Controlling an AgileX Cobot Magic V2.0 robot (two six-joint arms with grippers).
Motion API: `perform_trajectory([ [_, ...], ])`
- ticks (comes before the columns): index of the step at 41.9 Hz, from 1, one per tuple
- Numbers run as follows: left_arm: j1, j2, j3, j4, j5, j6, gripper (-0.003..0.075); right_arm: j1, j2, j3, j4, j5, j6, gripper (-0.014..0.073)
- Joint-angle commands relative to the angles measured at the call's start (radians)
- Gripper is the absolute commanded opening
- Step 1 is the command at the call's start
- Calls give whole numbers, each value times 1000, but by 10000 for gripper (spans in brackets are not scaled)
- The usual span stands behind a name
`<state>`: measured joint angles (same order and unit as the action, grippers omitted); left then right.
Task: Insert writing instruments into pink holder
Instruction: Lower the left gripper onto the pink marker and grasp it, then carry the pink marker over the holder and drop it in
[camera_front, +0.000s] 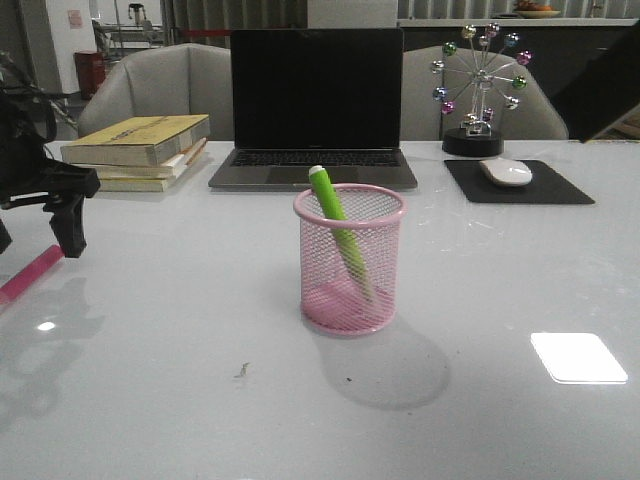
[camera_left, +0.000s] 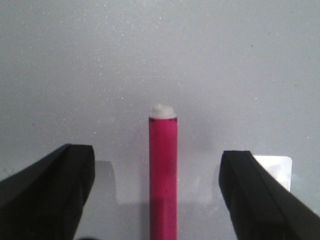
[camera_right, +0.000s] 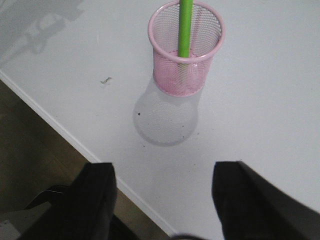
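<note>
The pink wire-mesh holder (camera_front: 350, 262) (camera_right: 186, 47) stands mid-table with the lime green marker (camera_front: 335, 225) (camera_right: 185, 27) leaning inside it, whitish end up. The magenta marker (camera_front: 30, 273) (camera_left: 163, 175) lies flat on the table at the far left, its whitish end pointing away from the wrist. My left gripper (camera_front: 60, 235) (camera_left: 156, 187) hangs just above it, open, with the marker centred between the two fingers and touching neither. My right gripper (camera_right: 162, 200) is open and empty, high over the table's near edge, well short of the holder; it does not show in the front view.
A stack of books (camera_front: 140, 150) sits at the back left, an open laptop (camera_front: 315, 110) at the back middle, a ferris-wheel ornament (camera_front: 480, 90) and a mouse (camera_front: 506, 172) on a black pad (camera_front: 520, 183) at the back right. The table's near edge (camera_right: 65, 132) runs below my right gripper.
</note>
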<state>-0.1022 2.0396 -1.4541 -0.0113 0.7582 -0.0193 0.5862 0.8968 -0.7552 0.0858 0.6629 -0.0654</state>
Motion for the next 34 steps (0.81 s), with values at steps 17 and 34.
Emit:
perform_trajectory([
  [17, 2, -6, -63, -2, 19, -11, 395, 3, -11, -28, -7, -58, -6, 517],
  [34, -8, -55, -40, -6, 0, 12, 94, 3, -11, -28, -7, -58, -6, 517],
])
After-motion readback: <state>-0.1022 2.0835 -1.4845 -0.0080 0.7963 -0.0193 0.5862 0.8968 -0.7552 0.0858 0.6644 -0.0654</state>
